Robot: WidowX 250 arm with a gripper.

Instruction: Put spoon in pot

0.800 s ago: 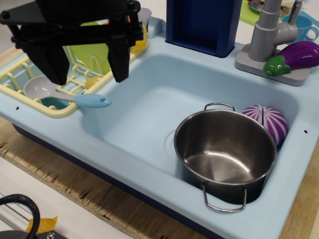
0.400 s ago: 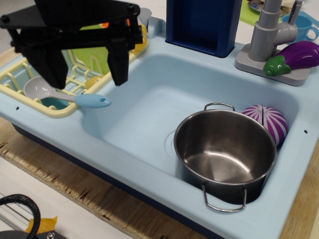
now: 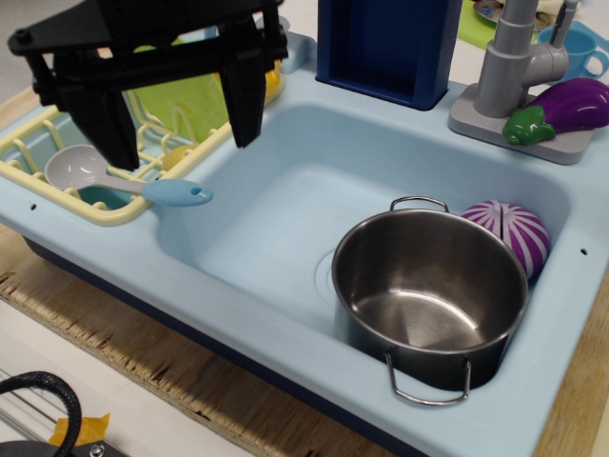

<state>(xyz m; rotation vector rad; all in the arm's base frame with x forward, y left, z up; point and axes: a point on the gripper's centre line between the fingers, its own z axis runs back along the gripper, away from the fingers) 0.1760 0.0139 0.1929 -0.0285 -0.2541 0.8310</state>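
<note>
The spoon (image 3: 124,180) lies on the front edge of the yellow dish rack (image 3: 57,195) at the left, its grey-white bowl to the left and its light blue handle pointing right over the rack's rim. The steel pot (image 3: 428,297) stands upright and empty in the right front of the light blue sink basin (image 3: 276,219). My black gripper (image 3: 181,152) hangs open above the rack, its two fingers spread wide, a little above and behind the spoon. It holds nothing.
A purple-and-white striped toy vegetable (image 3: 509,233) lies against the pot's far right side. A grey faucet (image 3: 514,67) and a toy eggplant (image 3: 561,107) sit at the back right. A dark blue box (image 3: 385,48) stands behind the sink. A wooden board edge (image 3: 143,362) runs along the front.
My gripper has shifted slightly right over the rack, staying open. The spoon and pot have not moved.
</note>
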